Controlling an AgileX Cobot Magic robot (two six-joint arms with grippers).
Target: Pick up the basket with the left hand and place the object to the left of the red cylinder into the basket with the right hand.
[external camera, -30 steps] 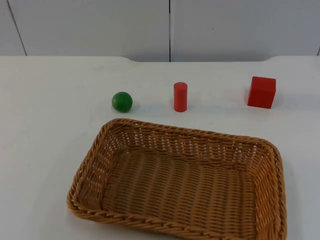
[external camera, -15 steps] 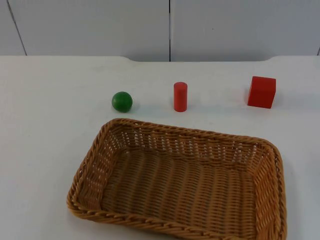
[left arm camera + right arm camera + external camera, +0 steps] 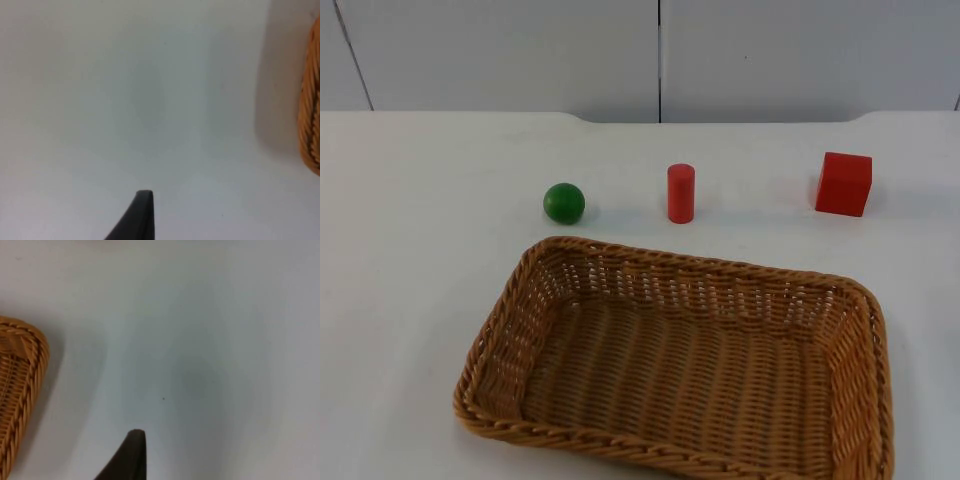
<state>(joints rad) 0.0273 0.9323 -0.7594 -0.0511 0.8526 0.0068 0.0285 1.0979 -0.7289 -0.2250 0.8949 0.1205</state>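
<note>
- Nothing of the task is done as I read it: the basket (image 3: 680,360) sits flat on the white worktop (image 3: 410,280), with nothing inside it.
- The green ball (image 3: 564,203) is the object to the left of the red cylinder (image 3: 681,193), so that is my target for the right arm (the red cube (image 3: 844,184) stands well off on the cylinder's other side and plays no part). Ball and cylinder both stand just beyond the basket's far rim, apart from each other and from the wicker.
- The left gripper (image 3: 142,212) hangs over bare worktop with the basket's edge (image 3: 311,100) off to one side; it is touching nothing. Whether it is released or clenched I cannot tell.
- The right gripper (image 3: 131,452) likewise hovers above bare worktop near a basket corner (image 3: 25,370), carrying nothing I can see, and again I cannot tell its state.
- Left to do, in my judgement: everything. The right arm fetches the ball and drops it in the basket.
</note>
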